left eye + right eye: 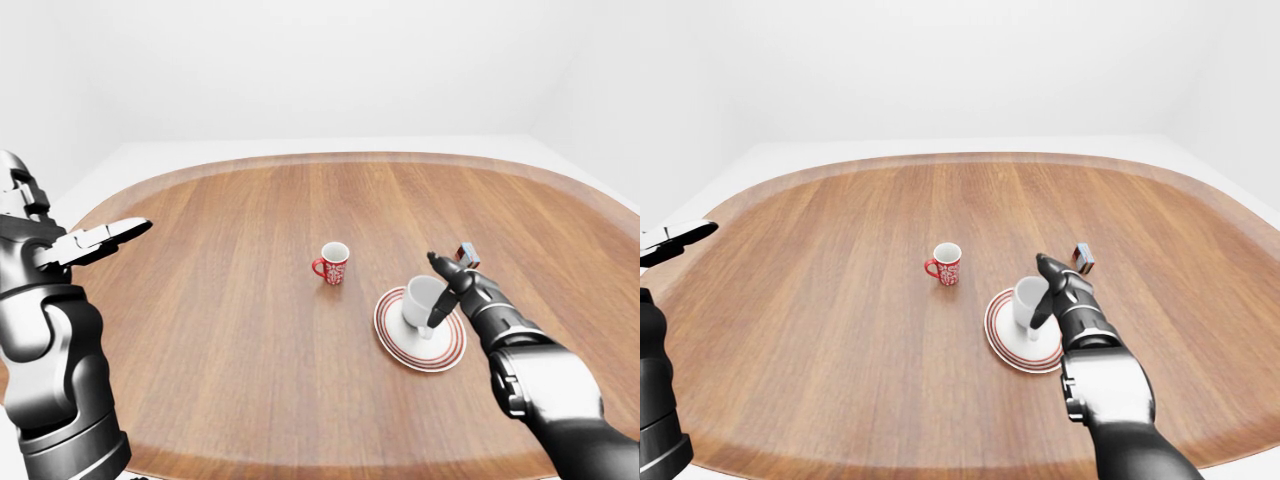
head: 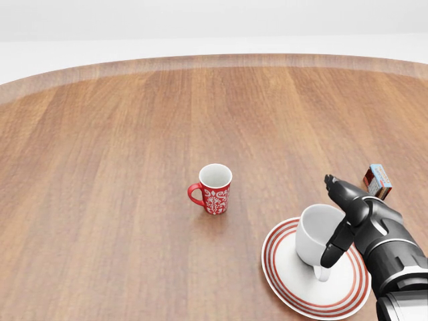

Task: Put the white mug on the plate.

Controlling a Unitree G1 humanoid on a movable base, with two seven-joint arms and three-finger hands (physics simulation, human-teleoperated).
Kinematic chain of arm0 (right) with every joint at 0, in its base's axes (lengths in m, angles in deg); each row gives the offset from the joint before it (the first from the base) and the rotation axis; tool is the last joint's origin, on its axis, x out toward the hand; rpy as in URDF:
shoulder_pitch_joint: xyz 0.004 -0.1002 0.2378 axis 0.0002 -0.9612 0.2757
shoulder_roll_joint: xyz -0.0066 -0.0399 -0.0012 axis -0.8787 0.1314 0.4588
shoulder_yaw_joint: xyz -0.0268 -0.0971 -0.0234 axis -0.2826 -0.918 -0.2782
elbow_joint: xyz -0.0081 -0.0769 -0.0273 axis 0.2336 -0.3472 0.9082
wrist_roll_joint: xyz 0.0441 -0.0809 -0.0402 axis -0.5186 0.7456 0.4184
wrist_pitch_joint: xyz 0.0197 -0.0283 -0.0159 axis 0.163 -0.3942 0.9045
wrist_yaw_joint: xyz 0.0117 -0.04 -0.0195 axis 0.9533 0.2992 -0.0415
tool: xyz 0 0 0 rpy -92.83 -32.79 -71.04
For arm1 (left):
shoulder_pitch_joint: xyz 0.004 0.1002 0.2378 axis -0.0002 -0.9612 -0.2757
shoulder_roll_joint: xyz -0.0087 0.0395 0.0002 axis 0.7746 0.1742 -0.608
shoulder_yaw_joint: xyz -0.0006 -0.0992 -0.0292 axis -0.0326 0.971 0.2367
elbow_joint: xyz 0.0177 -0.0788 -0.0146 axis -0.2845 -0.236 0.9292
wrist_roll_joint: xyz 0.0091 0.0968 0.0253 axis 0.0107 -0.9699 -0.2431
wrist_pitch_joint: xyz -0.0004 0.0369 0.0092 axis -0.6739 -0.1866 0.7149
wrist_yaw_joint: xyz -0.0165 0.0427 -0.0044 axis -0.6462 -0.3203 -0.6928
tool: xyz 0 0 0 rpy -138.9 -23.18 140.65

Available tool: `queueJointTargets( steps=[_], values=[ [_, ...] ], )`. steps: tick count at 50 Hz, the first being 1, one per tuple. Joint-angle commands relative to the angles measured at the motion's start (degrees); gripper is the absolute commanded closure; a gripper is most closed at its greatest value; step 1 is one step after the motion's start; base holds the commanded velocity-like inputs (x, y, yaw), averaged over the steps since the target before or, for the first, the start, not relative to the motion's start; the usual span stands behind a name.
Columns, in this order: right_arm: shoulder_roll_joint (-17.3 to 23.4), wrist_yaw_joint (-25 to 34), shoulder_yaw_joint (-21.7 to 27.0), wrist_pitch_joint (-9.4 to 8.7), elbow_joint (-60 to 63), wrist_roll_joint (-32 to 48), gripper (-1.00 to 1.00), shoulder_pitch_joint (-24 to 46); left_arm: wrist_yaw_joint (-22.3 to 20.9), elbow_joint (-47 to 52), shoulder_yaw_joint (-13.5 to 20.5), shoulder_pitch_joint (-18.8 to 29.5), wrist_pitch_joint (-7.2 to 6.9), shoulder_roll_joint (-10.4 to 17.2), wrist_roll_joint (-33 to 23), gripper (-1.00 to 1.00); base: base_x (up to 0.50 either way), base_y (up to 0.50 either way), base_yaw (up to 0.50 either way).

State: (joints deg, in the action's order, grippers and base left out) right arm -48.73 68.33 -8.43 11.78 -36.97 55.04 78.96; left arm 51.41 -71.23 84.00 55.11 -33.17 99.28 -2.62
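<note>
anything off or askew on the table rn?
Nothing: the white mug sits on the plate upright, flat on its base. The right hand has its fingers spread beside it. The red mug stands upright, and the small box lies apart. No spills.
</note>
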Motion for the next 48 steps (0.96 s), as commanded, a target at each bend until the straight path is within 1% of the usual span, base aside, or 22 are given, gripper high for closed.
queueJointTargets(
  steps=[1, 6, 11, 13, 16, 18, 19, 21, 24, 29, 30, 31, 34, 41, 48],
  values=[
    [0.1, -0.1, 0.4, 0.00, 0.2, -0.5, -1.00, 0.4, 0.1, 0.3, 0.0, 0.0, 0.00, 0.1, 0.0, -1.00, 0.00, 0.00, 0.00],
    [1.3, 0.0, 0.1, 0.00, 1.5, -0.9, -1.00, 4.0, 0.0, 0.2, 0.0, 0.0, 0.00, 0.0, 0.0, -1.00, 0.00, 0.00, 0.00],
    [2.9, 2.1, -1.5, 0.00, 4.4, 1.3, -1.00, 9.0, 0.0, 0.2, 0.0, -0.1, 0.00, 0.0, -0.1, -1.00, 0.00, 0.00, 0.00],
    [3.3, 3.8, -2.3, 0.00, 6.5, 2.9, -1.00, 10.7, 0.0, 0.3, 0.1, -0.1, 0.00, 0.0, -0.1, -1.00, 0.00, 0.00, 0.00],
    [3.7, 7.2, -3.3, 0.00, 10.7, 5.9, -1.00, 13.0, 0.0, 0.3, 0.1, -0.1, 0.00, 0.0, -0.1, -1.00, 0.00, 0.00, 0.00],
    [3.6, 10.7, -3.1, 0.00, 15.4, 7.5, -1.00, 13.6, -0.1, 0.3, 0.1, -0.1, 0.00, 0.0, -0.1, -1.00, 0.00, 0.00, 0.00],
    [3.5, 11.4, -2.9, 0.00, 16.7, 8.3, -1.00, 13.5, -0.1, 0.2, 0.1, -0.1, 0.00, 0.0, -0.1, -1.00, 0.00, 0.00, 0.00],
    [3.6, 16.1, -3.3, 0.00, 23.9, 11.2, -1.00, 13.2, -0.1, 0.0, 0.1, -0.1, 0.00, 0.0, -0.1, -1.00, 0.00, 0.00, 0.00],
    [3.5, 21.4, -2.5, 0.00, 33.1, 15.5, -1.00, 12.7, -0.1, 0.1, 0.0, -0.1, 0.00, -0.1, -0.2, -1.00, 0.00, 0.00, 0.00],
    [2.4, 26.2, 0.3, 0.00, 44.8, 19.9, -1.00, 13.5, -0.1, 0.2, 0.1, -0.1, 0.00, 0.0, -0.1, -1.00, 0.00, 0.00, 0.00],
    [2.2, 28.5, 0.4, 0.00, 48.7, 20.8, -1.00, 13.6, -0.1, 0.1, 0.1, -0.1, 0.00, 0.0, -0.1, -1.00, 0.00, 0.00, 0.00],
    [2.1, 29.6, 0.7, 0.00, 50.9, 21.7, -1.00, 13.8, -0.1, 0.1, 0.1, 0.0, 0.00, 0.0, -0.1, -1.00, 0.00, 0.00, 0.00],
    [1.7, 29.6, 1.1, 0.00, 58.9, 24.3, -1.00, 15.1, -0.1, -0.1, 0.1, 0.0, 0.00, 0.0, -0.1, -1.00, 0.00, 0.00, 0.00],
    [1.1, 29.6, 2.0, 0.00, 69.4, 30.0, -1.00, 17.2, -0.1, -0.2, 0.0, 0.1, 0.00, 0.1, -0.1, -1.00, 0.00, 0.00, 0.00],
    [0.6, 29.6, 3.1, 0.00, 72.8, 31.6, -1.00, 19.7, -0.1, -0.3, 0.0, 0.1, 0.00, 0.0, -0.1, -1.00, 0.00, 0.00, 0.00]
  ],
)
